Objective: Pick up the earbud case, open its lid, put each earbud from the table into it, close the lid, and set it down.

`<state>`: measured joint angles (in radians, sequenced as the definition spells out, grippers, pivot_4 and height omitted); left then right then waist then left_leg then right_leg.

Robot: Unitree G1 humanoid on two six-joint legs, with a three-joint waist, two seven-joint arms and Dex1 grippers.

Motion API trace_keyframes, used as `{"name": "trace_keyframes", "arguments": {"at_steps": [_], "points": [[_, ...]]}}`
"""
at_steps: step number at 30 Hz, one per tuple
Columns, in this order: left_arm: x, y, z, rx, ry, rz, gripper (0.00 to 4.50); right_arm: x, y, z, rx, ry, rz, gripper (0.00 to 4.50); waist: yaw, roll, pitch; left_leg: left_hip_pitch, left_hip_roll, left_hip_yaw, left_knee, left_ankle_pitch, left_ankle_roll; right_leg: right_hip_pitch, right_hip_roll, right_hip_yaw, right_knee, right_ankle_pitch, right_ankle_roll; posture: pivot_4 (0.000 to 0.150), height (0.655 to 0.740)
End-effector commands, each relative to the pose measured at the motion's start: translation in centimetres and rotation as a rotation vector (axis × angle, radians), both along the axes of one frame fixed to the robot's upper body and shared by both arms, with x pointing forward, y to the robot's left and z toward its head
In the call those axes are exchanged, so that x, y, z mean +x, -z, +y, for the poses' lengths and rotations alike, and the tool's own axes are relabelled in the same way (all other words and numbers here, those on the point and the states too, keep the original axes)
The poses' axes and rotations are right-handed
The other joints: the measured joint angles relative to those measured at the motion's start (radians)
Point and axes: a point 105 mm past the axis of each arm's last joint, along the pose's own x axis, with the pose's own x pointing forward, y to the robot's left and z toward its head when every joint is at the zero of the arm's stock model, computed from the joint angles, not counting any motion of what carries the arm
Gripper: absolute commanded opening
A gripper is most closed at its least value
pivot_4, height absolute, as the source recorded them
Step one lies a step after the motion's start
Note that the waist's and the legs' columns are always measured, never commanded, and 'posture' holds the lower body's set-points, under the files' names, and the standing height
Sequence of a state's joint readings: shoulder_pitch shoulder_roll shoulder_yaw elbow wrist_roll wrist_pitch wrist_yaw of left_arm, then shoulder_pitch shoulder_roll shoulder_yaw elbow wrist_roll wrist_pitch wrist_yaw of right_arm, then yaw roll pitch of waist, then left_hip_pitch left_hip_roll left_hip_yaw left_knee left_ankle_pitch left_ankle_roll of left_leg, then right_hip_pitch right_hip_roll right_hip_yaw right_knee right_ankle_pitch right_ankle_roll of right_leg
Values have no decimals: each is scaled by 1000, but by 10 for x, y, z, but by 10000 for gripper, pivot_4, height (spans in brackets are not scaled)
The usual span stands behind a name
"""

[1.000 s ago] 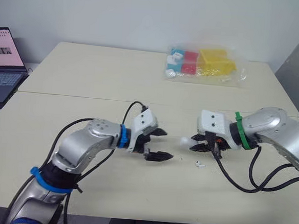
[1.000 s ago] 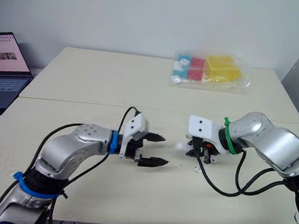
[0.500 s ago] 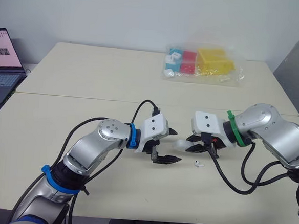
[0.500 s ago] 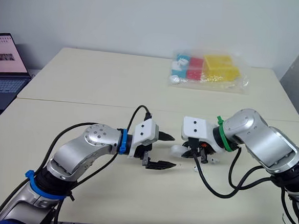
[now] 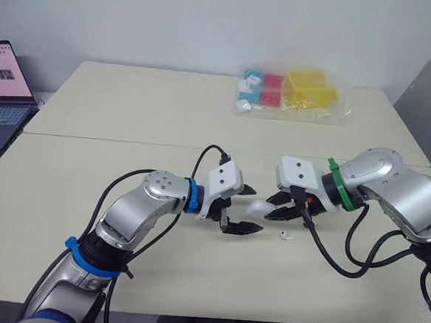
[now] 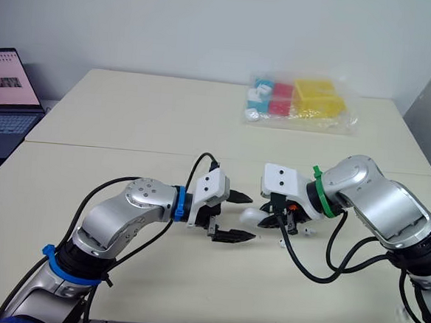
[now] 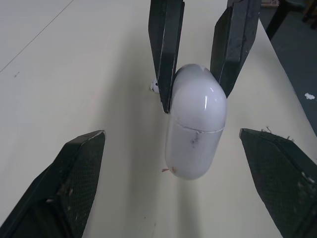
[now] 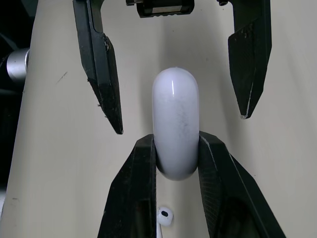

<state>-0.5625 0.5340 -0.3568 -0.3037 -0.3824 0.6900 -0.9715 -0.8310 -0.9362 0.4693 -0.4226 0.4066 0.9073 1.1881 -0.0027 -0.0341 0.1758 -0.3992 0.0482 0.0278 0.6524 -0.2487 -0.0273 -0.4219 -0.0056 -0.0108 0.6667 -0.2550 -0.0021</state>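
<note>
My right gripper (image 8: 177, 144) is shut on the white earbud case (image 8: 176, 119), holding it just above the table with its free end pointing at my left arm. The lid seam looks closed. My left gripper (image 5: 259, 207) is open, and its fingers (image 8: 106, 79) straddle the case's free end without touching it. One white earbud (image 5: 287, 237) lies on the table just below and beside the right gripper.
A clear bag of coloured boxes (image 5: 290, 93) lies at the far side of the cream table (image 5: 130, 111). A laptop (image 5: 2, 91) stands off the table's left edge. Black cables hang from both wrists.
My left gripper has moved right until its open fingers flank the case. My right gripper has brought the case slightly left. Little has changed in the last half second.
</note>
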Motion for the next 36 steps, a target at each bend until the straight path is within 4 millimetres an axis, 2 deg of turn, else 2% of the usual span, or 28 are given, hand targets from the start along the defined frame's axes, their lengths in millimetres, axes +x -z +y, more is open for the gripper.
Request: {"name": "trace_keyframes", "arguments": {"at_steps": [1,7,8,10,20,23,30,31,36], "points": [[-1,-15,-2,-40,16,-37,35796,-3,-9,1,16,-16,-40,7377,0,0,0,0,0,0,0,0,0,0,0,0,0,0,0,1500,7378],[-4,-14,-5,-43,26,-32,15921,-3,-8,1,15,-18,-38,7377,0,0,0,-1,0,0,7,0,0,0,0,1,6,0,0,1500,7378],[-5,-14,-6,-44,27,-32,12145,-3,-9,1,16,-18,-38,7377,0,0,0,0,0,0,8,0,0,0,0,1,7,-3,4,1500,7378],[-6,-12,-6,-40,29,-31,7968,-3,-8,1,16,-18,-38,7377,0,0,0,0,0,0,10,0,0,0,0,1,9,-3,4,1500,7378],[-5,-7,-2,-11,21,-35,7976,-3,-9,1,22,-14,-33,7377,-1,0,0,2,0,0,10,0,0,0,0,0,13,-3,4,1500,7378],[-4,-7,-1,-14,14,-23,7975,-5,-10,-1,11,-35,-47,16975,-1,0,0,2,0,0,10,0,0,0,0,1,13,-3,4,1500,7378],[-3,-4,6,-21,1,22,7975,1,-16,-17,-19,0,-103,43780,-1,0,0,2,0,0,10,0,0,0,0,1,12,-3,4,1500,7378],[-3,-4,7,-38,-7,43,7975,-1,-19,-21,-23,-8,-103,45000,-1,0,0,2,0,0,10,0,0,0,0,0,12,-3,4,1500,7378],[-2,-7,11,-182,-22,97,7975,-1,-37,-31,33,-32,-207,45000,-1,0,0,2,0,0,10,0,0,0,0,1,12,-3,4,1500,7378]]}}
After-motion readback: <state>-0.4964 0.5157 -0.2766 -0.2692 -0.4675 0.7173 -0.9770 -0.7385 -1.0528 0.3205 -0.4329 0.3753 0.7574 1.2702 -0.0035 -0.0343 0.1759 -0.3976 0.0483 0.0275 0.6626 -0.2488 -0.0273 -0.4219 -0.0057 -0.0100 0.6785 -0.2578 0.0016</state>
